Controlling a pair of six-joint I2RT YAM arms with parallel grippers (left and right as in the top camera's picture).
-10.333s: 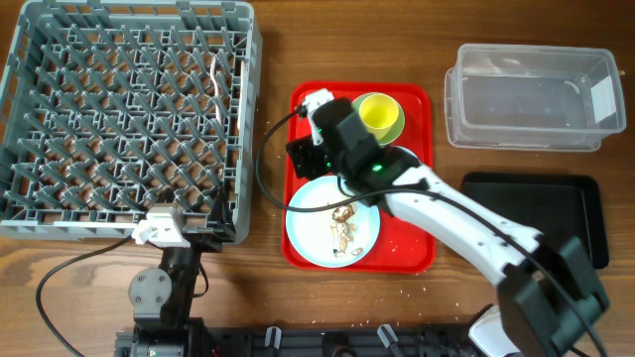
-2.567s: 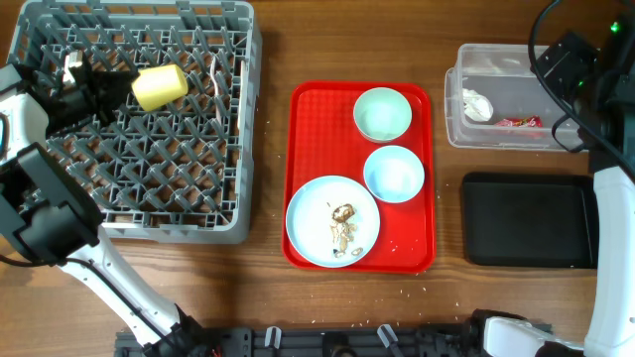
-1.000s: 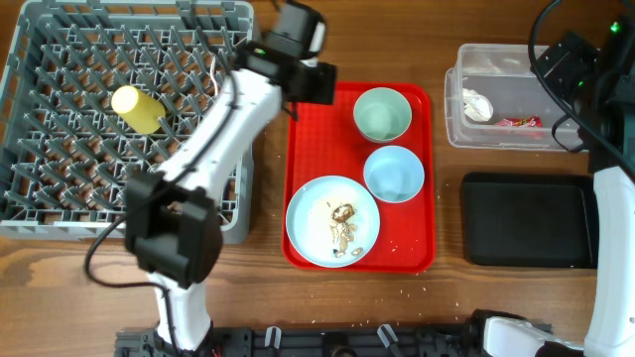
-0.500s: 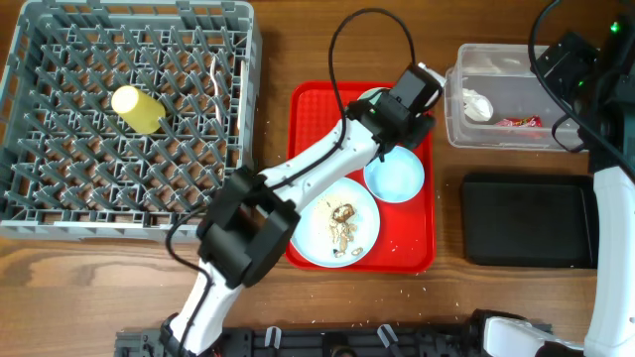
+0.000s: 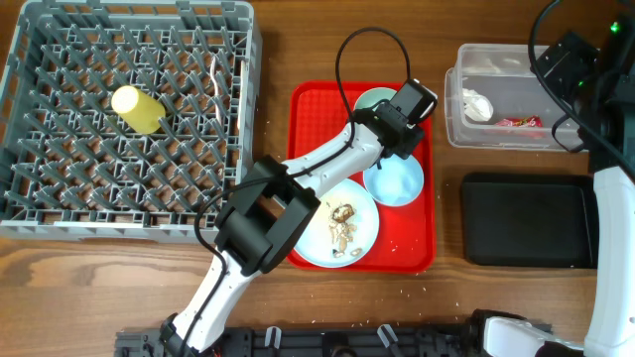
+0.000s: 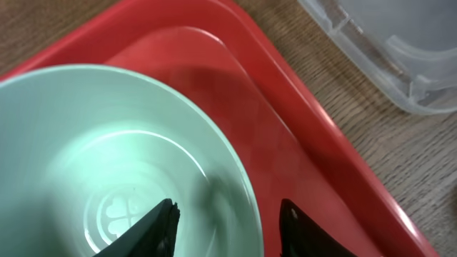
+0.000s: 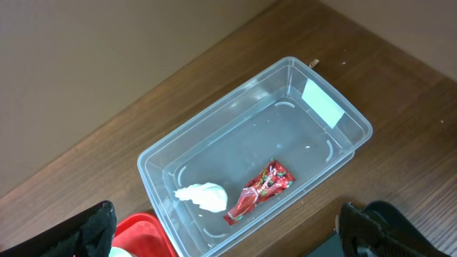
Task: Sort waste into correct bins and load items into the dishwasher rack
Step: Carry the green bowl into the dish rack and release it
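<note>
The pale green bowl stands at the back of the red tray. My left gripper is open astride its right rim, one finger inside the bowl, the other over the tray. In front of it are the light blue bowl and the plate with brown food scraps. The yellow cup lies in the grey dishwasher rack. My right gripper hangs wide open above the clear tub, which holds the white napkin and red wrapper.
The red serving tray sits mid-table between rack and bins. The shallow black bin lies in front of the clear tub at the right. Pale crumbs speckle the tray's front right part. My left arm's cable loops above the tray.
My left arm has swung from the rack's right edge across to the green bowl and come down over its rim, jaws narrowing. The right arm has not moved.
</note>
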